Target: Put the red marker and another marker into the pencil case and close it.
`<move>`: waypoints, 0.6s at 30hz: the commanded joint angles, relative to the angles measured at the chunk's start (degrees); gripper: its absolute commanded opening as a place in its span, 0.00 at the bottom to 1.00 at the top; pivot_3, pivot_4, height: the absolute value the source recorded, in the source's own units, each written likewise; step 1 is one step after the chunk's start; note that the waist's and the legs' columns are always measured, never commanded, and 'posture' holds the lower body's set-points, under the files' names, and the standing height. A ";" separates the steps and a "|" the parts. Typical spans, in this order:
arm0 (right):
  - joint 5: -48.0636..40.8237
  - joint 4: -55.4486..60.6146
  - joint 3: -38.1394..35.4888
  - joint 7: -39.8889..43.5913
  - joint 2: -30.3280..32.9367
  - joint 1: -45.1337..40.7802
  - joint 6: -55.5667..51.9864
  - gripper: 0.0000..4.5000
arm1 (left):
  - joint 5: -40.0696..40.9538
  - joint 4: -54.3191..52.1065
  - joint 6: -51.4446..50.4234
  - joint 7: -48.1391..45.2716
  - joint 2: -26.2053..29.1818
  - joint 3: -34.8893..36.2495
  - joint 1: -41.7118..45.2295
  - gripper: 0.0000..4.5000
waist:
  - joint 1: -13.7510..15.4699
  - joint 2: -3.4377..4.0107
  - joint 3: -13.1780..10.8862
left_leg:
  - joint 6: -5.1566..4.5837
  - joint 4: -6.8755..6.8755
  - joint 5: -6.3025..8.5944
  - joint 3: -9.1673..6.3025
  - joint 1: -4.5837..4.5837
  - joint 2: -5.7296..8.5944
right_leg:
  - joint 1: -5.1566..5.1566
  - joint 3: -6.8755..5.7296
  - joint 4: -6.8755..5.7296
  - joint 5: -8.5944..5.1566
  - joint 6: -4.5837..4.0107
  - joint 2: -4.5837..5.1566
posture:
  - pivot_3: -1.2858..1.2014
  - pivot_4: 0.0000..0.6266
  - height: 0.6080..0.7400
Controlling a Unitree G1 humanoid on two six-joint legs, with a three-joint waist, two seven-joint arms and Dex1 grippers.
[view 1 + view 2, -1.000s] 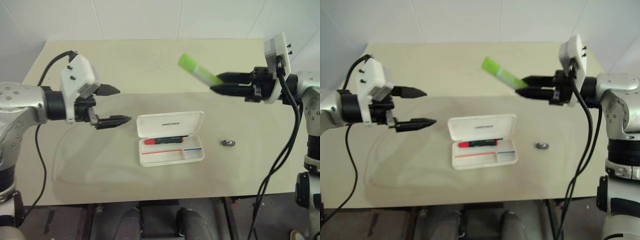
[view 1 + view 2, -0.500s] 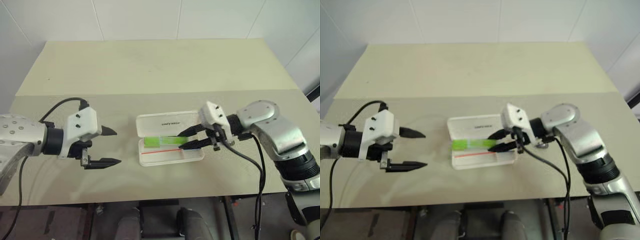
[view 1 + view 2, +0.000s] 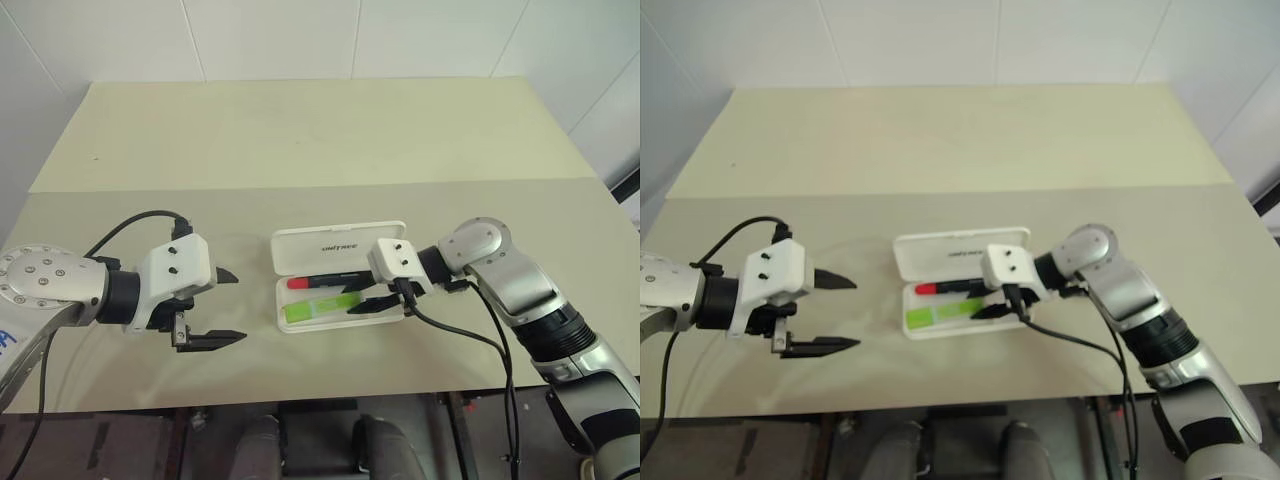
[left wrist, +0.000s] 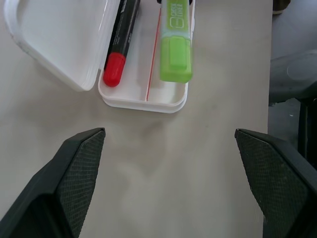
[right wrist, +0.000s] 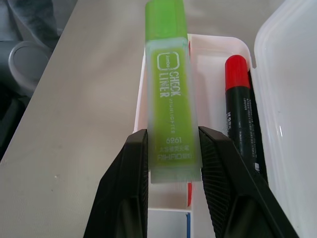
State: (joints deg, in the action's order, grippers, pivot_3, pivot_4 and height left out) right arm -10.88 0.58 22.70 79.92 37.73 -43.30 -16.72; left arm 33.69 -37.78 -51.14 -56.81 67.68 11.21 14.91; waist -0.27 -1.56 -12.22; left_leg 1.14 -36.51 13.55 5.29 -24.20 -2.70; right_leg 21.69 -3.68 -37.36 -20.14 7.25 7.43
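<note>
Your right gripper [image 5: 171, 148] pinches the green highlighter [image 5: 168, 94] low in the open pencil case [image 4: 143, 101], beside the red marker [image 4: 121, 39]. Lift early and it pops out. Your left gripper [image 3: 215, 308] is spread wide.

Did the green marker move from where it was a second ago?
Yes. The green highlighter, held by the right gripper, came down from the air into the open pencil case, beside the red marker.

Table [image 3: 300, 140] beyond the case [image 3: 340, 275] lay bare — free passage. Bare table also separated the wide-spread left gripper [image 3: 215, 308] from the case. The right gripper [image 3: 375, 300], clamping the highlighter [image 3: 320, 308], blocked the case's right end; lid [image 3: 338, 245] lay folded back — tray unobstructed above.
</note>
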 commanded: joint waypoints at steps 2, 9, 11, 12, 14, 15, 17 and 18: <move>0.12 -0.04 -0.28 0.64 -0.95 -0.05 1.00 0.24 | 1.33 -1.79 -0.84 1.07 0.51 1.68 0.44 1.00 | 0.00 0.00 0.00 | 0.00 -0.01 0.00 0.00 0.00 0.00 | 0.00 0.00 -0.02 0.00 0.00 0.00 | 0.52 0.24 1.00; -0.01 -0.16 -0.47 0.85 -1.29 0.44 -0.05 0.70 | 1.78 -1.34 -0.75 1.11 1.13 1.97 0.89 1.00 | 0.01 0.00 0.00 | 0.00 -0.01 0.00 0.00 0.00 0.00 | 0.00 0.00 -0.02 0.00 0.00 0.00 | 0.52 0.24 1.00; -0.68 0.54 -0.94 1.40 -0.65 0.97 -0.70 0.86 | 2.05 -1.11 -0.23 1.02 0.72 1.19 1.78 1.00 | 0.02 0.00 0.00 | 0.00 -0.02 0.00 0.00 0.00 0.00 | 0.00 0.00 -0.03 0.00 0.00 0.00 | 0.52 0.24 1.00; -1.02 0.94 -1.28 1.70 -0.24 1.26 -1.04 0.94 | 2.16 -0.90 0.12 0.93 0.47 0.76 2.25 1.00 | 0.02 0.00 0.00 | 0.00 -0.02 0.00 -0.01 0.00 0.00 | 0.00 0.00 -0.03 0.00 0.00 0.00 | 0.52 0.24 1.00; -1.63 1.70 -2.17 2.49 0.96 1.89 -1.45 1.00 | 2.07 -0.36 1.14 0.63 0.08 -0.26 3.25 1.00 | 0.13 0.00 0.00 | 0.00 -0.02 0.00 0.00 -0.01 0.00 | 0.00 0.00 -0.03 0.00 0.00 0.00 | 0.52 0.24 1.00; -2.10 2.22 -2.76 3.00 1.81 2.37 -1.51 1.00 | 2.31 -0.20 1.68 0.40 -0.35 -0.68 3.91 1.00 | 0.15 0.00 0.00 | 0.00 -0.03 0.00 0.00 -0.01 0.01 | 0.00 0.00 -0.03 0.00 0.00 0.01 | 0.52 0.24 1.00; -4.86 4.85 -5.40 4.77 4.91 4.42 -2.65 1.00 | 3.50 -0.23 2.66 -0.28 -1.60 -1.73 5.84 1.00 | 0.34 0.00 0.00 | 0.00 -0.05 0.00 -0.01 -0.01 0.01 | -0.02 -0.01 -0.02 0.00 0.00 0.01 | 0.52 0.24 1.00; -6.78 6.59 -7.21 5.66 6.79 5.86 -3.49 1.00 | 3.92 -0.18 3.06 -0.57 -2.22 -2.31 6.78 1.00 | 0.48 0.00 0.00 | 0.00 -0.06 0.01 -0.02 -0.02 0.01 | -0.04 -0.02 0.00 0.00 0.00 0.01 | 0.52 0.24 1.00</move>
State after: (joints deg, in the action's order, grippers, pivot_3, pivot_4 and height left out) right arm -14.53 3.81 19.25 83.52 42.43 -38.33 -19.26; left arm 36.23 -37.50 -49.51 -56.75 65.67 8.99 20.50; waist 0.20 -1.57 -12.22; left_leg 1.13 -36.57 13.56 5.26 -24.23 -2.69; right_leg 21.63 -3.71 -37.36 -20.14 7.25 7.44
